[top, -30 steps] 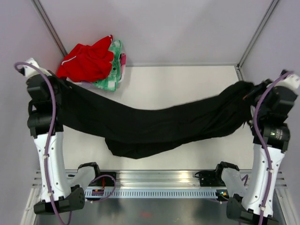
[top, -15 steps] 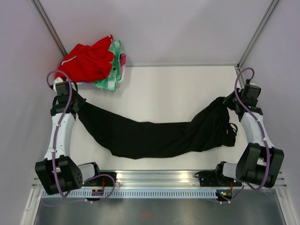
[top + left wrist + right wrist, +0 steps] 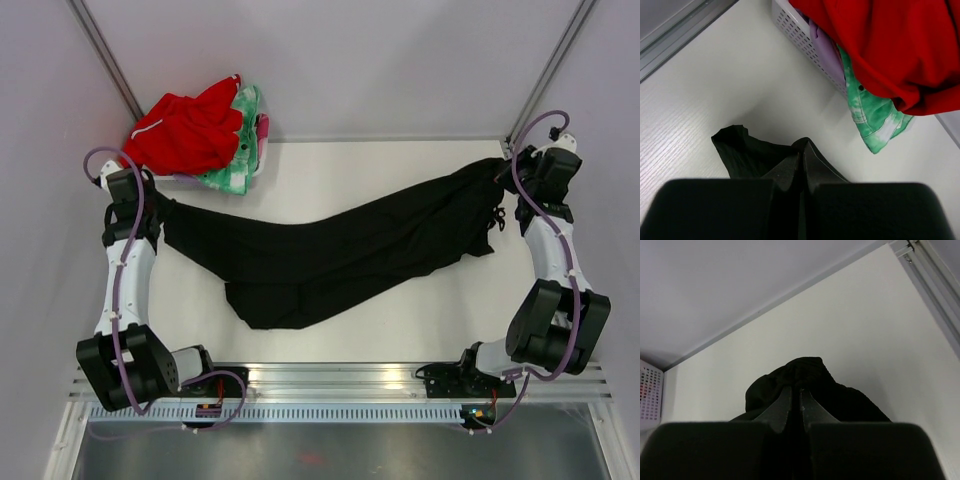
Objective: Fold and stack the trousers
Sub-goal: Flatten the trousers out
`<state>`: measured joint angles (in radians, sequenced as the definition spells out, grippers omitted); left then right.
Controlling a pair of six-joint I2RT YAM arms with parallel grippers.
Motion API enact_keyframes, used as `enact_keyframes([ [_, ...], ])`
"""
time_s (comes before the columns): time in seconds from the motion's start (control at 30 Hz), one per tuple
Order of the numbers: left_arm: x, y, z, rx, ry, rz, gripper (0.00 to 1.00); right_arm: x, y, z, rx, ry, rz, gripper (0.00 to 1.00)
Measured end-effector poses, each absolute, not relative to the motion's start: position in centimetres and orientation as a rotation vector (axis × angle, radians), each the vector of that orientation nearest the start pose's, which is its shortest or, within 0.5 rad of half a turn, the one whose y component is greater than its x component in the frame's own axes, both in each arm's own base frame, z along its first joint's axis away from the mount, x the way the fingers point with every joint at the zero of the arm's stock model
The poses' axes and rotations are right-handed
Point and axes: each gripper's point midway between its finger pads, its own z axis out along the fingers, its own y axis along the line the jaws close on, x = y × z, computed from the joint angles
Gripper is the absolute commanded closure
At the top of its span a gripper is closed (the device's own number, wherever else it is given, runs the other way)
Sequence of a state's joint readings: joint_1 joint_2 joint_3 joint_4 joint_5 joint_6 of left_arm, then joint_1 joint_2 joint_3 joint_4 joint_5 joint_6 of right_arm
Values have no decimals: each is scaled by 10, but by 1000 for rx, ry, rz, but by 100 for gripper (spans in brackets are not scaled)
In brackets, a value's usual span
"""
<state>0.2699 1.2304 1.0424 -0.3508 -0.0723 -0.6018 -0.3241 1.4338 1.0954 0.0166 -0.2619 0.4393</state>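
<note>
The black trousers (image 3: 330, 255) stretch across the table from far left to far right, sagging toward the near edge in the middle. My left gripper (image 3: 158, 205) is shut on their left end, where dark cloth (image 3: 747, 155) bunches round my left gripper (image 3: 803, 150). At the far right my right gripper (image 3: 505, 172) is shut on the other end. In the right wrist view the ribbed waist cloth (image 3: 802, 371) is pinched by that gripper (image 3: 796, 390).
A white mesh basket (image 3: 805, 37) stands at the back left, heaped with a red garment (image 3: 185, 130) and a green patterned cloth (image 3: 240, 160). Side walls with metal rails close in both sides. Arm bases and a slotted rail (image 3: 340, 410) line the near edge.
Both arms have swung outward and toward the back since half a second ago, pulling the trousers straighter. The right end moved to the far right corner. Both grips stayed shut.
</note>
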Motion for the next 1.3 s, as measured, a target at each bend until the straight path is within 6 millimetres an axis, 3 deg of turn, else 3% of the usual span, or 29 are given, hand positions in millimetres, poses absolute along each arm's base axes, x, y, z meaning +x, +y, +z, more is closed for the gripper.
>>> enact_keyframes([
  [0.13, 371, 104, 221, -953, 1864, -105, 98, 444, -102, 237, 560, 1793, 290, 100],
  [0.23, 371, 126, 223, -1001, 1827, -96, 98, 446, -116, 231, 582, 1784, 275, 100],
  [0.4, 378, 155, 198, -1086, 1832, -67, 98, 468, -129, 196, 614, 1825, 344, 100],
  [0.57, 390, 149, 172, -1090, 1884, -125, 98, 490, -124, 172, 615, 1842, 470, 100],
  [0.8, 405, 143, 143, -1087, 1943, -200, 96, 530, -123, 183, 529, 1795, 563, 100],
  [0.87, 406, 142, 132, -1099, 1968, -203, 87, 539, -122, 181, 508, 1798, 567, 100],
  [0.9, 405, 141, 126, -1103, 1985, -203, 63, 542, -122, 178, 501, 1805, 566, 98],
  [0.93, 405, 141, 123, -1101, 2000, -197, 46, 546, -121, 174, 487, 1820, 556, 96],
  [0.97, 404, 140, 118, -1105, 2022, -192, 19, 551, -118, 169, 472, 1837, 544, 81],
  [1.0, 403, 141, 116, -1099, 2040, -182, 6, 555, -114, 164, 462, 1856, 539, 64],
  [1.07, 398, 141, 117, -1102, 2071, -163, 0, 562, -105, 155, 441, 1896, 533, 15],
  [1.17, 389, 141, 128, -1090, 2090, -128, 0, 566, -90, 147, 408, 1951, 530, 2],
  [1.23, 375, 134, 146, -1059, 2095, -124, 0, 562, -85, 143, 410, 1983, 525, 2],
  [1.3, 363, 117, 177, -984, 2071, -135, 0, 552, -87, 141, 439, 2020, 492, 2],
])
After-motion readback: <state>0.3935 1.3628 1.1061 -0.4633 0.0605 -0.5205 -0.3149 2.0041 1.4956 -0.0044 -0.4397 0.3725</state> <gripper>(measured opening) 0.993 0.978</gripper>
